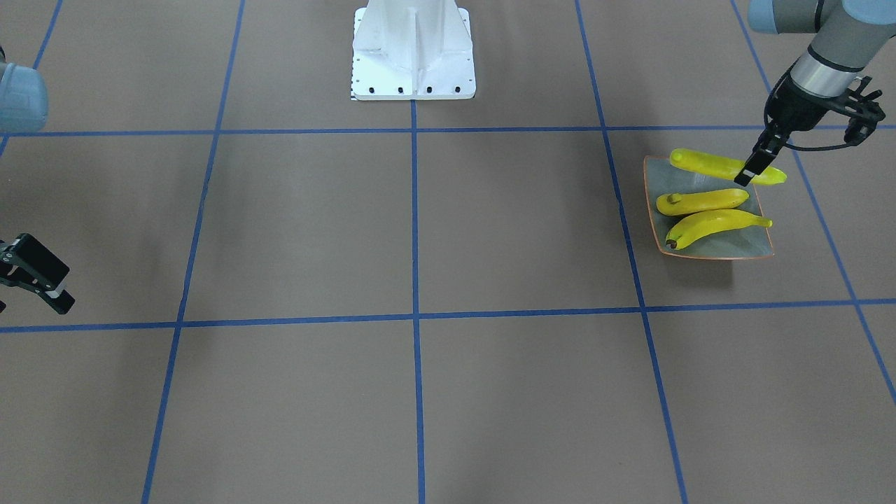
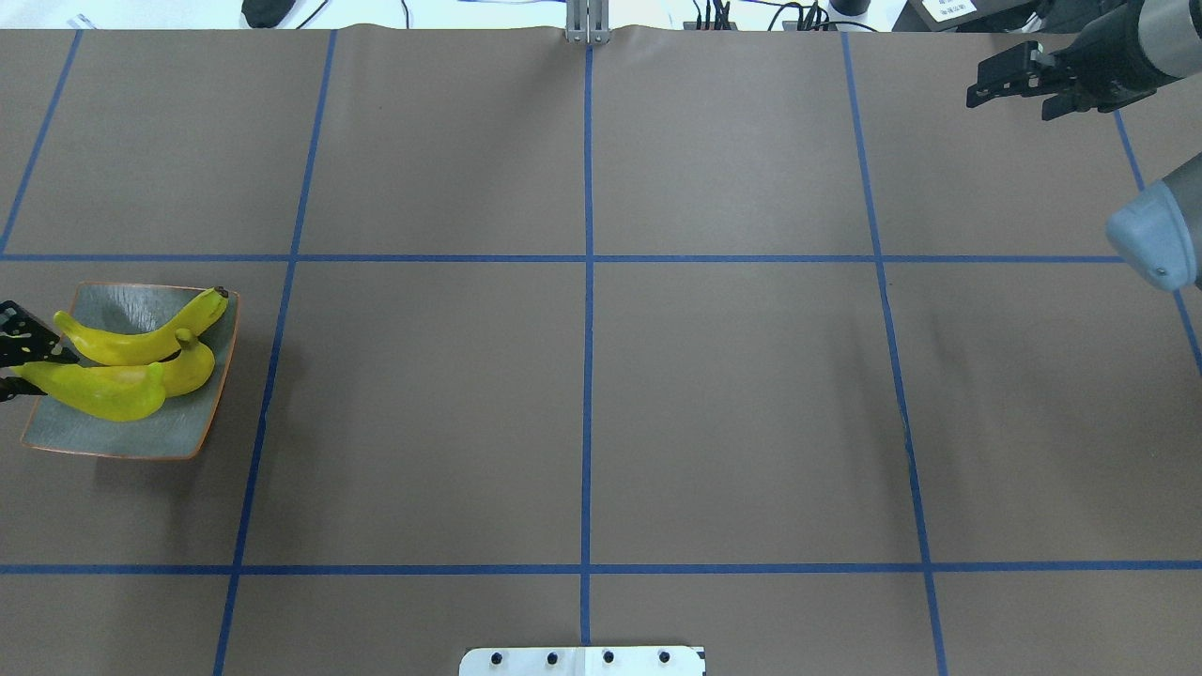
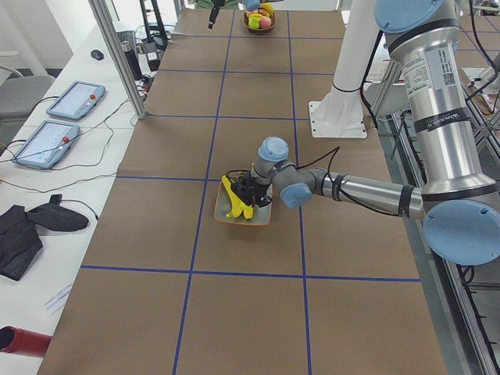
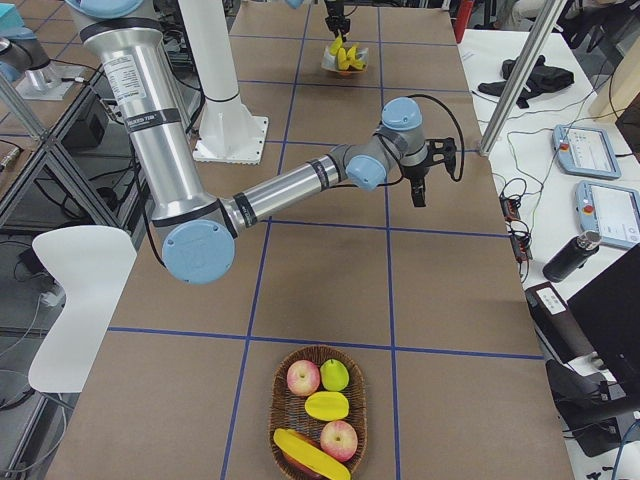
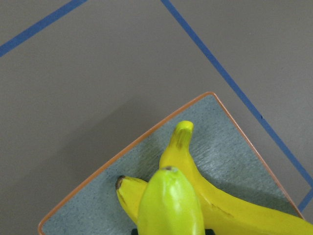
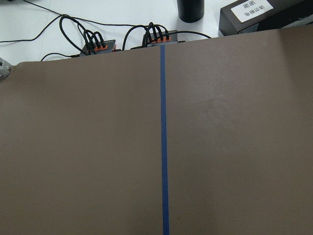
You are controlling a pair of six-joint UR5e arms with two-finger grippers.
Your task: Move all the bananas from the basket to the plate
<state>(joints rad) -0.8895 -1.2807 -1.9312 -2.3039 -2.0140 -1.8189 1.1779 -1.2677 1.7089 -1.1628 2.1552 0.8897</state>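
The square grey-green plate [image 1: 759, 241] [image 2: 122, 437] lies at the table's left end. Two yellow bananas [image 1: 700, 201] [image 1: 714, 224] rest on it side by side. My left gripper [image 1: 752, 168] [image 2: 19, 361] is shut on a third banana [image 1: 714, 165] [image 2: 94, 390] [image 5: 168, 205], held over the plate's robot-side part; I cannot tell whether it touches. The basket [image 4: 285, 420] stands at the table's right end with one banana [image 4: 310, 455] in it. My right gripper [image 2: 1019, 80] [image 1: 35, 273] hangs open and empty, far from both.
The basket also holds two red apples [image 4: 303, 377], a green fruit [image 4: 335, 373] and a small yellow fruit [image 4: 327, 405]. The white robot base [image 1: 413, 56] stands at mid-table. Blue tape lines cross the brown surface. Tablets and cables [image 3: 55, 141] lie beyond the far edge.
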